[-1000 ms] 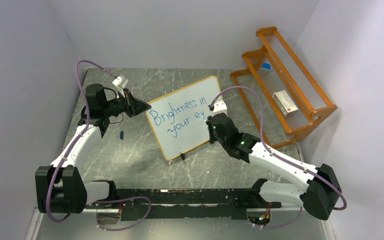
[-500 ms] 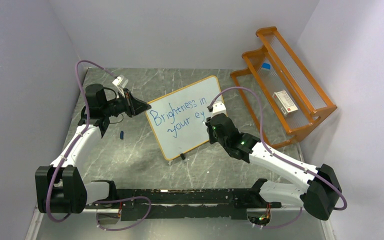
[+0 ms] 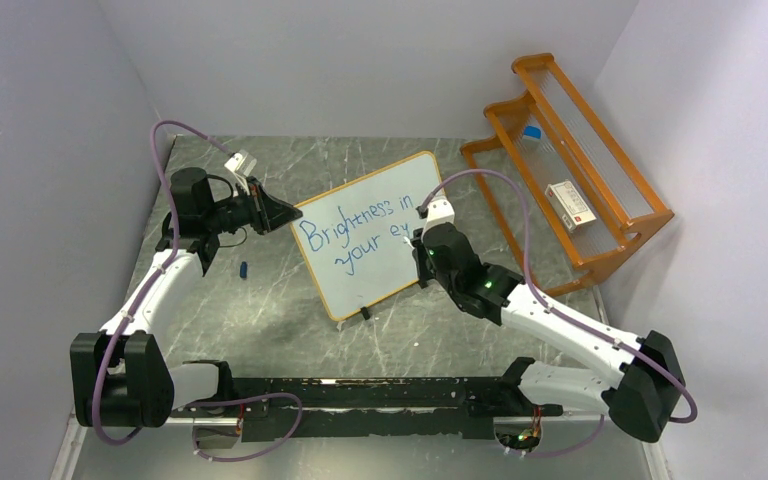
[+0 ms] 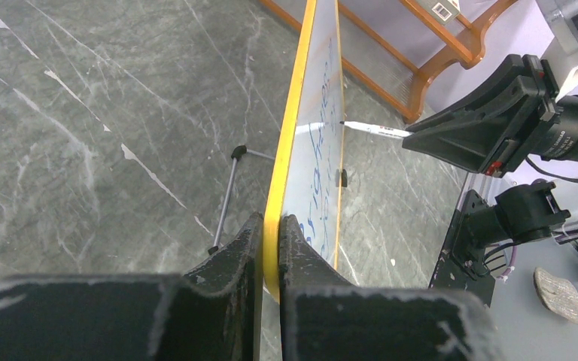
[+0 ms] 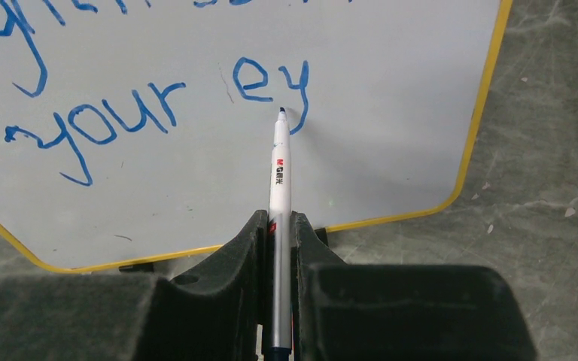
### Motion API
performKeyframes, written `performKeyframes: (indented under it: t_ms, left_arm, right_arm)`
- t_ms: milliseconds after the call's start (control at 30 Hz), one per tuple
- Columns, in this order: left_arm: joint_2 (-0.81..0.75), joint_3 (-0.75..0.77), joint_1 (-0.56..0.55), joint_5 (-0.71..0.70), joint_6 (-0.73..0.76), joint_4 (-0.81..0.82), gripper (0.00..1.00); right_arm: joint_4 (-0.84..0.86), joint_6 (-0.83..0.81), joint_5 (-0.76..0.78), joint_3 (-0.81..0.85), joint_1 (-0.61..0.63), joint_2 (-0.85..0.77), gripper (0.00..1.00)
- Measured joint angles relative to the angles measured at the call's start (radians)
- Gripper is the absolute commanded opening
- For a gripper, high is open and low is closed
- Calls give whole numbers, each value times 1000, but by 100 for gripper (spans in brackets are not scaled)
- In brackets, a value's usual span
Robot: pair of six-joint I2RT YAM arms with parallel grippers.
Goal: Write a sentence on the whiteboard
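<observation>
Clamping whiteboard [image 4: 312, 173] edge, left fingers [image 4: 229, 263], marker [image 5: 279, 173] perhaps touching

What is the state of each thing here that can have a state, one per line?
whiteboard: standing, clamped at one edge.
sentence: unfinished, reads "Brightness in your ey".
marker: uncapped, tip at the board beside the "y".
left gripper: shut on the whiteboard's edge.
right gripper: shut on the marker.
</observation>
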Motion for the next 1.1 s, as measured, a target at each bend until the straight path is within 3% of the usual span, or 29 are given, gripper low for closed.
performKeyframes:
  t_ms: [1100]
  left_arm:
    - [0,0,0,-1,2,-1,5]
  right_arm:
    - [69,-26,-26,3,-82,23,0]
